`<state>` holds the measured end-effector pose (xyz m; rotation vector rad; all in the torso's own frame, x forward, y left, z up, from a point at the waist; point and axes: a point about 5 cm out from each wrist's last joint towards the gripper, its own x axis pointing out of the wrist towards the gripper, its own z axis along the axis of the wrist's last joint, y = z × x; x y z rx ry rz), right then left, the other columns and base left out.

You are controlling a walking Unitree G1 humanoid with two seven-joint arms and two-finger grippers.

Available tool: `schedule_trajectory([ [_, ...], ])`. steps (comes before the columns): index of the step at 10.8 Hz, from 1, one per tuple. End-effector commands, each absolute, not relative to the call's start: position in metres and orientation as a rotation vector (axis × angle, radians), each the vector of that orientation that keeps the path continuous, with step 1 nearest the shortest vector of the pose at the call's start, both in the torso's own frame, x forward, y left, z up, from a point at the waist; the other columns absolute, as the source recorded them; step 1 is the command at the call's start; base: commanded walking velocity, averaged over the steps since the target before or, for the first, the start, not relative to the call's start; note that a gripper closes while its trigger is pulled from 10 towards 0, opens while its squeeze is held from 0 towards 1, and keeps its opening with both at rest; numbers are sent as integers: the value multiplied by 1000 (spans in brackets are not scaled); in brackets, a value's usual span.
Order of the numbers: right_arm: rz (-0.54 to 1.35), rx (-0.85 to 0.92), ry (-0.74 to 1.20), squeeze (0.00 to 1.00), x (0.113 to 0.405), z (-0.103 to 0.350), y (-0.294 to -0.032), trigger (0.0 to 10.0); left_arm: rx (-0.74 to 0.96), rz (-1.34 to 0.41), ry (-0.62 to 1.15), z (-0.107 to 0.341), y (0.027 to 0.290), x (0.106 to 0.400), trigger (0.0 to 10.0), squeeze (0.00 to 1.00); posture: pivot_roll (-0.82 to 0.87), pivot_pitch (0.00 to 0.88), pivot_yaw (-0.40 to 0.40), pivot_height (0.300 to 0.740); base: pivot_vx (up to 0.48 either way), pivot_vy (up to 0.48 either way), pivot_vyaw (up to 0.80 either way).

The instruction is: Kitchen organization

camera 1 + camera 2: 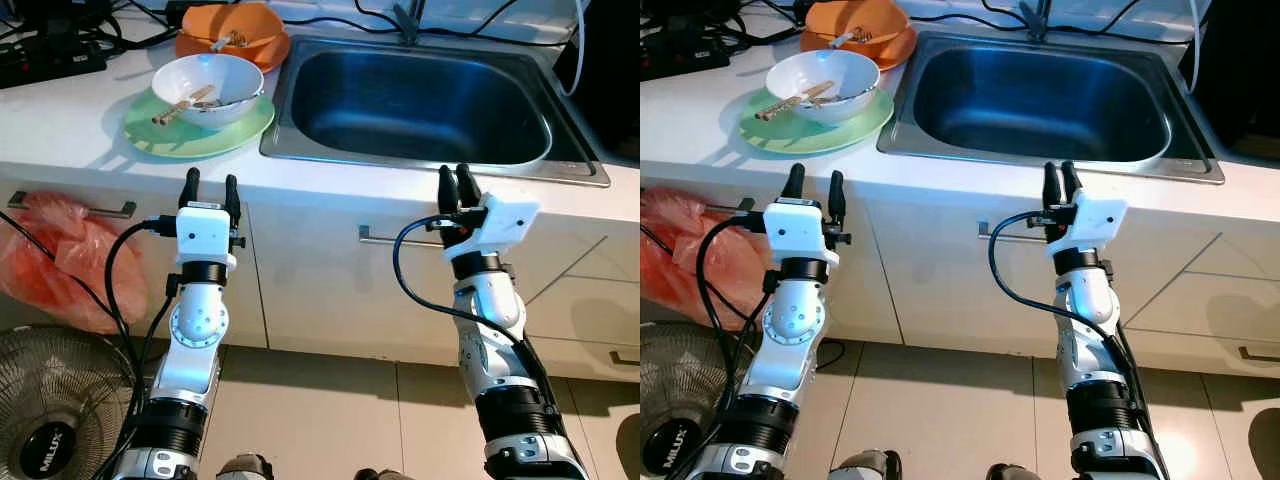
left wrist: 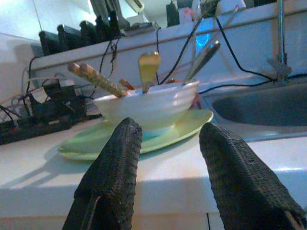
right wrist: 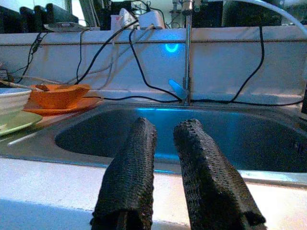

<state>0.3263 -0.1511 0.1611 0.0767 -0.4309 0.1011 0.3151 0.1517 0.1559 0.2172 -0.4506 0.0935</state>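
Counter: white top in my head view, steel sink set in on the right.
Dishes: white bowl with chopsticks sits on a green plate left of the sink; orange bowl behind it.
Below: red bag on a cabinet handle, fan on the floor.
Left gripper: at the counter edge, just short of the plate, fingers apart, holding nothing.
Right gripper: at the sink's front edge, fingers nearly together, empty.
Left wrist: I see fingers framing bowl and plate.
Right wrist: fingers narrowly gapped before the basin, tap behind.
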Motion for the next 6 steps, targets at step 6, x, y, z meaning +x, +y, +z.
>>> schedule_trajectory([
  [6,135,117,-444,0,329,179,-137,10000,204,51,-469,173,136,322,10000,0,181,112,-33,740,86,0,0],
])
